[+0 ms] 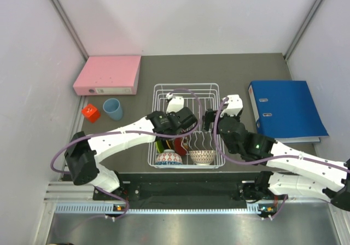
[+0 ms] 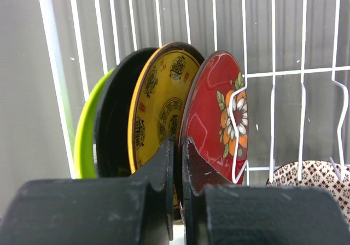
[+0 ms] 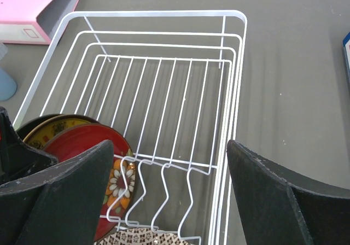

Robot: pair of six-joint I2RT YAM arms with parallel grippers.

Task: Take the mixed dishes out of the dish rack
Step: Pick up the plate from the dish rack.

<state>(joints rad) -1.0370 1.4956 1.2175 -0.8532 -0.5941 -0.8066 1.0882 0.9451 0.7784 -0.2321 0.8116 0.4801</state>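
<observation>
The white wire dish rack (image 1: 210,92) stands mid-table. Upright in its near left slots are a lime green plate (image 2: 85,141), a black plate (image 2: 112,124), a yellow patterned plate (image 2: 158,103) and a dark red flowered plate (image 2: 216,108). My left gripper (image 2: 178,146) is shut on the top rim of the dark red plate, seen from above (image 1: 176,131). A red and white patterned bowl (image 1: 168,158) and a beige patterned bowl (image 1: 202,156) sit at the rack's near end. My right gripper (image 3: 169,185) is open and empty above the rack's right side (image 1: 210,122). The pale blue cup (image 1: 113,109) stands on the table left of the rack.
A small red cube (image 1: 91,112) sits beside the cup. A pink binder (image 1: 108,74) lies at the back left and a blue binder (image 1: 286,109) at the right. The rack's far half (image 3: 164,75) holds nothing. White walls enclose the table.
</observation>
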